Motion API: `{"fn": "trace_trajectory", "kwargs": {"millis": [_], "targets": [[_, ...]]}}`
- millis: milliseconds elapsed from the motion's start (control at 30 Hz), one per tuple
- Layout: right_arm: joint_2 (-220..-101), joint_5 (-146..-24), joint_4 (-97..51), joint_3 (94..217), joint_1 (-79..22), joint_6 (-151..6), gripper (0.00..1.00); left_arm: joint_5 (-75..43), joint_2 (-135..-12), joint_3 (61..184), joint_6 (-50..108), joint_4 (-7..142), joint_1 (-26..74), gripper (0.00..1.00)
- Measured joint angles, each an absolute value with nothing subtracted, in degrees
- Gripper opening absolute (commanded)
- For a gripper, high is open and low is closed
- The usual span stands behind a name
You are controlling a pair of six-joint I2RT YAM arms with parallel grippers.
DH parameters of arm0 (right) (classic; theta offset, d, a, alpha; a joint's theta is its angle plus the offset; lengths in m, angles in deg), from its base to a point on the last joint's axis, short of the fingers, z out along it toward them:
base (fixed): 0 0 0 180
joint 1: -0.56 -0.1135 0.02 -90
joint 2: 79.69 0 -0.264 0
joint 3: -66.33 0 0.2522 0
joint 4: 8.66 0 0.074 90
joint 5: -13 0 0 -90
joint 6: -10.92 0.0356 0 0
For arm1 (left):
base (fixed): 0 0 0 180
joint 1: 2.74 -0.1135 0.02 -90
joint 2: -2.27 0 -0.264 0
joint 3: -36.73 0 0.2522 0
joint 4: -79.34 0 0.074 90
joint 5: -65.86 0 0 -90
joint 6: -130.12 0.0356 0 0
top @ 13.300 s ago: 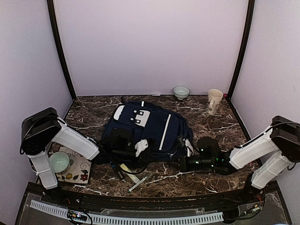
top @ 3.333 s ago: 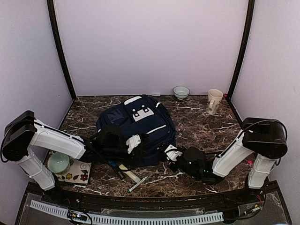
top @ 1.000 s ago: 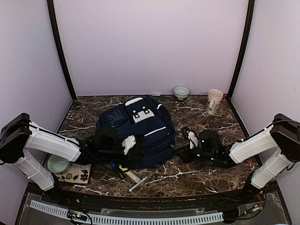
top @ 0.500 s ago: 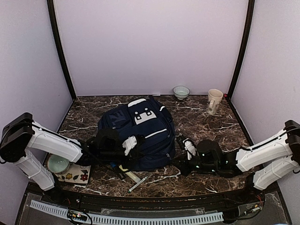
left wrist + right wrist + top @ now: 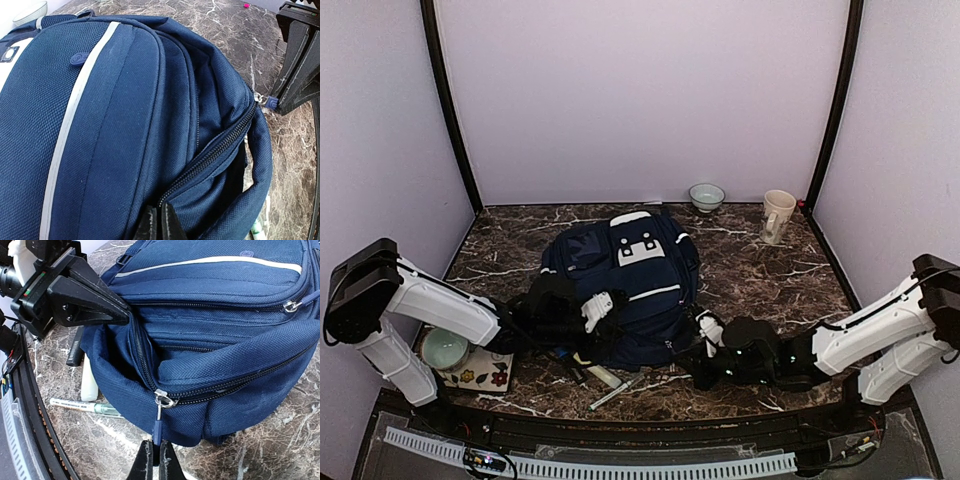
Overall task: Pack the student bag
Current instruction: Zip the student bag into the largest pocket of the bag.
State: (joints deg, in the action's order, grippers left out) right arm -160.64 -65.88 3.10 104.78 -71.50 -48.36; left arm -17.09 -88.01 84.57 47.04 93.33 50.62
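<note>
Navy student bag sits between left claw pinching fabric, right claw pinching zipper pull.

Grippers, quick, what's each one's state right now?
Left gripper: closed, pinching the bag at its opening's edge.
Right gripper: closed on the zipper pull.

The student bag hides one end of the white tube.
</note>
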Motion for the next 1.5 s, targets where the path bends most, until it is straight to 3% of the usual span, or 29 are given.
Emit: {"fn": "trace_trajectory", "kwargs": {"millis": [267, 700, 1033, 1133, 1267, 1500], "targets": [[-161.54, -63.81, 3.66, 105.11, -71.5, -48.27, 0.0, -16.22, -86.85, 83.26, 46.67, 94.36, 50.1, 0.0], [-160.29, -67.63, 7.21, 100.0, -59.76, -43.24, 0.0, -17.79, -80.86, 80.97, 45.71, 94.33, 49.9, 0.0], [-162.04, -71.15, 9.63, 100.46, -57.16, -45.99, 0.0, -18.12, -77.56, 79.76, 45.47, 93.42, 49.44, 0.01], [-162.37, -72.24, 10.09, 100.7, -57.07, -47.63, 0.0, -18.08, -76.45, 79.63, 45.42, 92.3, 49.35, 0.13], [-162.5, -73.16, 10.51, 100.7, -57.09, -49.47, 0.0, -17.79, -74.19, 79.66, 45.55, 90.88, 49.72, 0.49], [-165.17, -74.28, 10.59, 102.14, -58.19, -51.9, 0.0, -16.72, -74.35, 83.98, 46.6, 90.51, 52.48, 0.64]]}}
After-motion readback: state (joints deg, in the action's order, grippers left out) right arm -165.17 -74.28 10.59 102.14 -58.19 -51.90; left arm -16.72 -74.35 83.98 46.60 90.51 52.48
